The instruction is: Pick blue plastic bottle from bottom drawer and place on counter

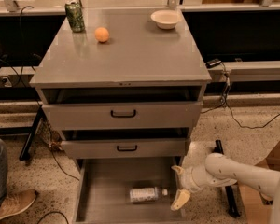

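The blue plastic bottle (144, 194) lies on its side in the open bottom drawer (105, 183), white cap pointing right. My gripper (178, 186) hangs at the drawer's right edge, just right of the cap, apart from the bottle. Its two pale fingers (180, 200) are spread open with nothing between them. The white arm reaches in from the lower right. The grey counter (130, 55) tops the cabinet above.
On the counter stand a green can (75, 17), an orange ball (101, 34) and a white bowl (165, 18). The two upper drawers (123, 115) are slightly pulled out. A person's leg and shoe (9, 203) are at the left, a cardboard box (270, 164) at the right, and cables on the floor.
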Controlling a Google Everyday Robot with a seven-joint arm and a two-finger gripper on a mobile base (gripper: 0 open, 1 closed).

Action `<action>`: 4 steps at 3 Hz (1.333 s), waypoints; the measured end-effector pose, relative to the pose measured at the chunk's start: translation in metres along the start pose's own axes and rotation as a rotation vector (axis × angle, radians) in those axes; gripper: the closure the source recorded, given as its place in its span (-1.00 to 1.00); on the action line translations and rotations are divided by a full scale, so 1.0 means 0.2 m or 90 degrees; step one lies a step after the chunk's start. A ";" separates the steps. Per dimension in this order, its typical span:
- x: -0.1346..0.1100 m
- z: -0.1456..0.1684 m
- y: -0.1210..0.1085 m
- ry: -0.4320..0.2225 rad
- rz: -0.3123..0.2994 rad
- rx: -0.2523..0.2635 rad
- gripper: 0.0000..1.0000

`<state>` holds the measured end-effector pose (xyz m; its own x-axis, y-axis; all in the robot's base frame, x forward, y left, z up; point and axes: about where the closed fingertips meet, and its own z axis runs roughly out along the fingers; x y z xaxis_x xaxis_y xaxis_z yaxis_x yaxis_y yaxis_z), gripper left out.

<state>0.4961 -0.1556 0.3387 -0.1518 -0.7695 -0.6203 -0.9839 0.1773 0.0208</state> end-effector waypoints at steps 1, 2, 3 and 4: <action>0.08 0.24 -0.07 -0.017 -0.023 -0.010 -1.00; 0.14 0.55 -0.13 -0.029 -0.058 -0.026 -1.00; 0.14 0.72 -0.17 -0.034 -0.085 -0.035 -1.00; 0.13 0.88 -0.21 -0.036 -0.101 -0.044 -1.00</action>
<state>0.5504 -0.0755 0.1833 0.0097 -0.7486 -0.6629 -0.9995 0.0123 -0.0286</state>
